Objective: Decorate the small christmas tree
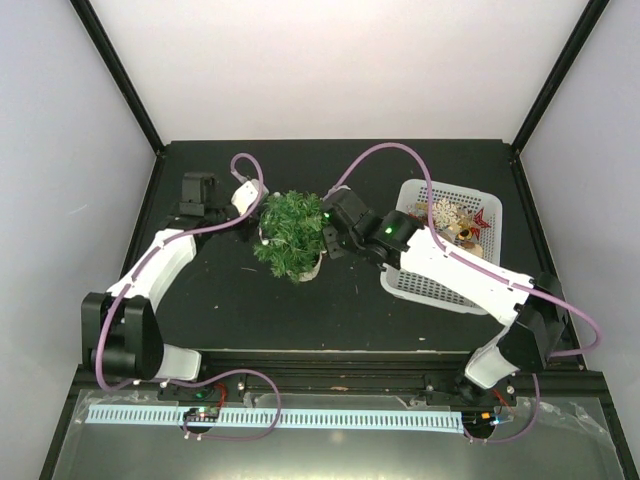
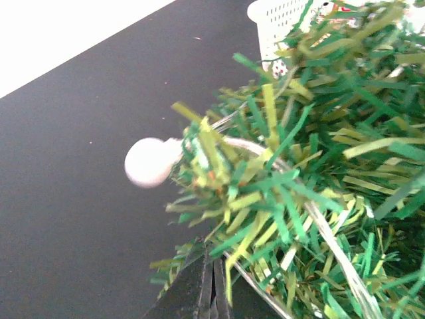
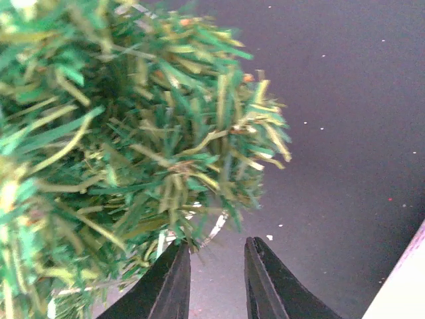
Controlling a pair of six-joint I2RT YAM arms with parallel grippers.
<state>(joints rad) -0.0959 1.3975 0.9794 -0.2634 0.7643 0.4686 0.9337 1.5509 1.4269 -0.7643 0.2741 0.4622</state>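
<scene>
The small christmas tree (image 1: 290, 238) stands on its white pot base (image 1: 310, 269) on the black table. It fills the left wrist view (image 2: 319, 166) and the right wrist view (image 3: 119, 133). A white ball ornament (image 2: 151, 161) hangs at a branch tip. My left gripper (image 1: 257, 212) is at the tree's upper left side. Its jaws (image 2: 214, 289) are pressed together among the needles, with a thin pale strand running beside them. My right gripper (image 1: 328, 238) is at the tree's right side. In its wrist view (image 3: 216, 269) it is open and empty, and its left finger touches the needles.
A white mesh basket (image 1: 470, 192) with several ornaments (image 1: 460, 222) stands right of the tree, partly under the right arm. Its corner shows in the left wrist view (image 2: 279, 20). Black frame posts and white walls enclose the table.
</scene>
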